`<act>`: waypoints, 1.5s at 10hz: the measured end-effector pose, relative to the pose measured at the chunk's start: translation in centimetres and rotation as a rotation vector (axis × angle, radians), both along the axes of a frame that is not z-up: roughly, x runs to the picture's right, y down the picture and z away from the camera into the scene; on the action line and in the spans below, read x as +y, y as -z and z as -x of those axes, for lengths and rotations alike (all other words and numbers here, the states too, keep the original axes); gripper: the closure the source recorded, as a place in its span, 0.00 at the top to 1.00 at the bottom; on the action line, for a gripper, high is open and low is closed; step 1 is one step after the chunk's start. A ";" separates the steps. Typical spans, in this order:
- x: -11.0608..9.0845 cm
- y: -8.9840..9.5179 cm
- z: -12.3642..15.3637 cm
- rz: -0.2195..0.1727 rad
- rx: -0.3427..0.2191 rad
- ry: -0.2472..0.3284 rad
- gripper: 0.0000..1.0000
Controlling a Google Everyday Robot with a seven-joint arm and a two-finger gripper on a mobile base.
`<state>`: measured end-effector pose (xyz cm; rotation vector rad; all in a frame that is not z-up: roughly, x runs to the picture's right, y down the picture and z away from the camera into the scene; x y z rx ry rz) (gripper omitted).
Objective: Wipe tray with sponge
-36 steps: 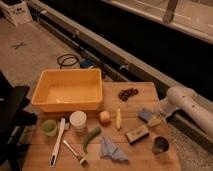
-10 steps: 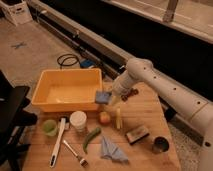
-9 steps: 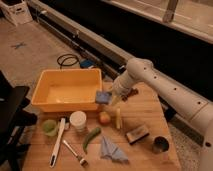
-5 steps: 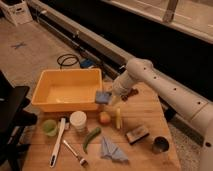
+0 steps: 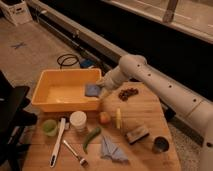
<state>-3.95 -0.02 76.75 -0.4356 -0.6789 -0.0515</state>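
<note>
Your arm (image 5: 161,89) reaches in from 4 o'clock, elbow raised; gripper (image 5: 102,85) clamped on the blue sponge (image 5: 92,90), above the yellow tray's 3 o'clock wall.

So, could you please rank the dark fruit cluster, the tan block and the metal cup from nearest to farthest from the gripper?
The gripper holds the sponge above the tray.
1. Dark fruit cluster, just beside the tray.
2. Tan block, near the table's front.
3. Metal cup, front-right corner.
</note>
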 end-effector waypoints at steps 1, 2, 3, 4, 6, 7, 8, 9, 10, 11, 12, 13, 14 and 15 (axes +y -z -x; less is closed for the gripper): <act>-0.8 0.3 1.4 -0.024 -0.019 0.020 0.00; -1.7 0.6 3.2 -0.052 -0.040 0.049 0.00; -2.4 0.6 5.3 -0.075 -0.061 0.087 0.00; -2.7 0.4 6.8 -0.084 -0.075 0.113 0.00; -3.5 -0.8 10.7 -0.088 -0.101 0.184 0.00; -3.5 -1.9 12.5 -0.077 -0.106 0.223 0.00; -3.4 -3.0 13.8 -0.065 -0.108 0.253 0.00; -3.2 -4.7 15.1 -0.049 -0.103 0.287 0.00; -2.9 -6.1 15.4 -0.040 -0.089 0.303 0.00; -2.6 -7.3 15.6 -0.038 -0.073 0.311 0.00; -2.2 -8.6 15.9 -0.041 -0.045 0.302 0.00; -2.2 -9.6 15.7 -0.047 -0.005 0.272 0.00; -2.1 -10.3 15.4 -0.049 0.033 0.239 0.00; -1.6 -11.2 15.3 -0.055 0.093 0.208 0.00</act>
